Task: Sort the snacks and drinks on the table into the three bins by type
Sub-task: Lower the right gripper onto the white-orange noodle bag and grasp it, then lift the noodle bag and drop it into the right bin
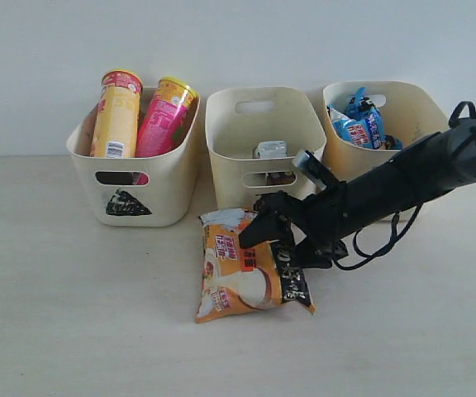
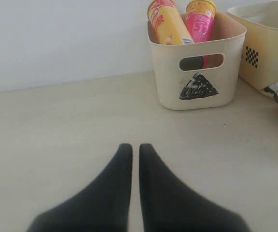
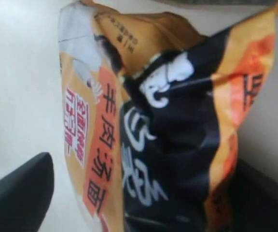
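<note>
Crinkled orange-black noodle packet [image 1: 250, 269] is lying flat on the pale worktop [image 1: 73, 314], with the right gripper [image 1: 281, 241] fingers sitting wide astride it; the left gripper [image 2: 135, 151] fingers are nearly touching. Behind, the cream plastic triangle tub [image 1: 168, 186] is holding a yellow can [image 1: 116, 116] and a pink can [image 1: 164, 120], the middle tub [image 1: 230, 178] a small carton [image 1: 269, 150], the right tub [image 1: 411, 103] a blue packet [image 1: 360, 124]

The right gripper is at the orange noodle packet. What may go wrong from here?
The open right gripper straddles the noodle packet near one end, so the soft packet may slip or sag when lifted. Sagging, it might catch the rim of the bin holding the blue packet.
</note>
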Controlling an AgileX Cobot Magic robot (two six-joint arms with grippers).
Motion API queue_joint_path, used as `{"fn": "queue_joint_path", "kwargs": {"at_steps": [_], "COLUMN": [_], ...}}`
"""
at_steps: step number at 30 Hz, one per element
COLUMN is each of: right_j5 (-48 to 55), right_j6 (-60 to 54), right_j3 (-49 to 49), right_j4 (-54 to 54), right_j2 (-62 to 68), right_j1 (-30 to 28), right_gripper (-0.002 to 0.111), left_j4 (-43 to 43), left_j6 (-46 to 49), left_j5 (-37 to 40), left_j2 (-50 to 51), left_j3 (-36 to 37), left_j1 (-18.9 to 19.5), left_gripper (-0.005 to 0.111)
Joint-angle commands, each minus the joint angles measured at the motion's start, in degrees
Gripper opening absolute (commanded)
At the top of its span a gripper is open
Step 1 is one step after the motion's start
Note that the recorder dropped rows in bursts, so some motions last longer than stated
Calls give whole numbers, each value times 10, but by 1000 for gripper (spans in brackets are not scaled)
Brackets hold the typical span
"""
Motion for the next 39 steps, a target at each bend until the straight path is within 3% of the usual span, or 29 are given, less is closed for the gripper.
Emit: {"fn": "queue_joint_path", "kwargs": {"at_steps": [1, 8, 13, 23, 34, 39], "right_j5": [-39, -41, -39, 85, 96, 23], "right_j6": [-4, -4, -5, -31, -25, -6], "right_j3": [8, 8, 8, 8, 8, 8], "right_j4": [-49, -64, -66, -72, -73, -85], "right_j2": [20, -2, -45, -153, -280, -350], "right_j1": [4, 2, -8, -39, -43, -70], "right_gripper": [68, 2, 0, 0, 0, 0], "left_j4": [-7, -7, -7, -7, -7, -7], "left_j6": [0, 0, 0, 0, 0, 0], "left_j5": [-2, -2, -2, -2, -2, -2], "left_j2": [-2, -2, -2, -2, -2, -2], "left_j3": [2, 2, 2, 2, 2, 2], "left_j1": [2, 2, 2, 2, 2, 2], "left_gripper": [4, 4, 4, 4, 4, 4]}}
